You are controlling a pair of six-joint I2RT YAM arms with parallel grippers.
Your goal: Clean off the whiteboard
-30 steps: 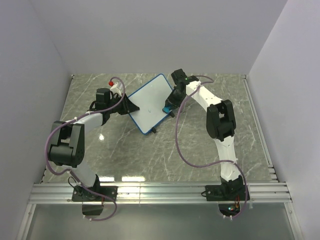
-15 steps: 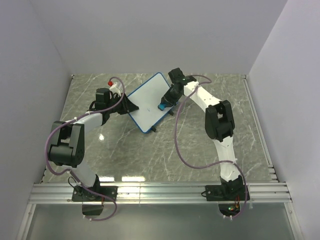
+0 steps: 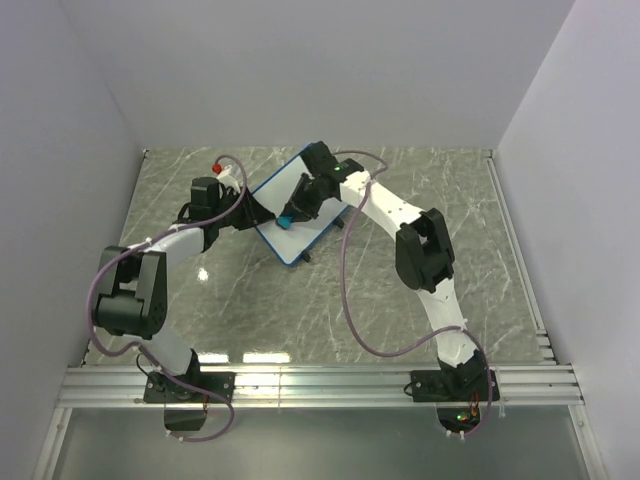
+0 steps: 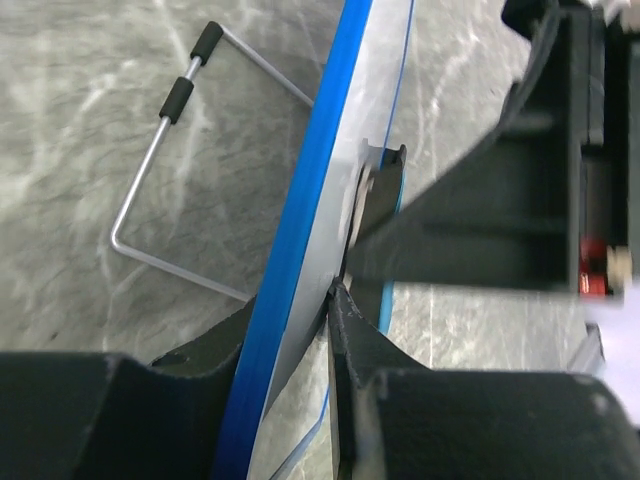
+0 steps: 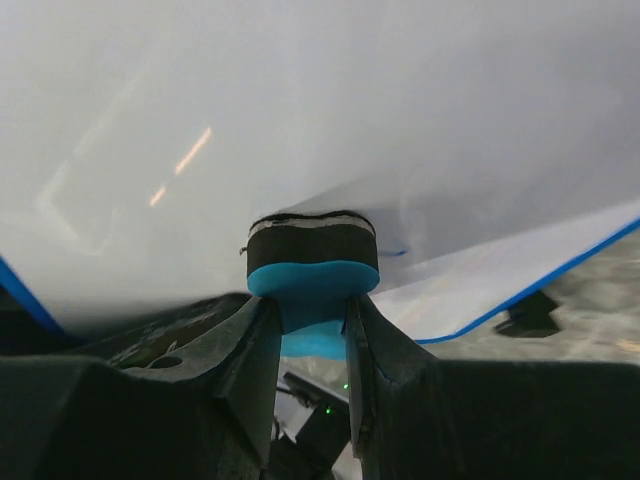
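The left pincer (image 4: 300, 305) is clamped tight on the rim of the whiteboard (image 3: 271, 203), steadying it tilted on the marble surface (image 3: 420, 175). This lets the right pincer (image 5: 310, 322), closed around the eraser (image 5: 312, 262), press on its face.

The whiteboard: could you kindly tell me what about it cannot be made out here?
Top view: right gripper and eraser cover part of the whiteboard; any marks beneath are hidden.
Left wrist: board seen edge-on in the left gripper; face unreadable.
Right wrist: eraser hides the patch it presses.
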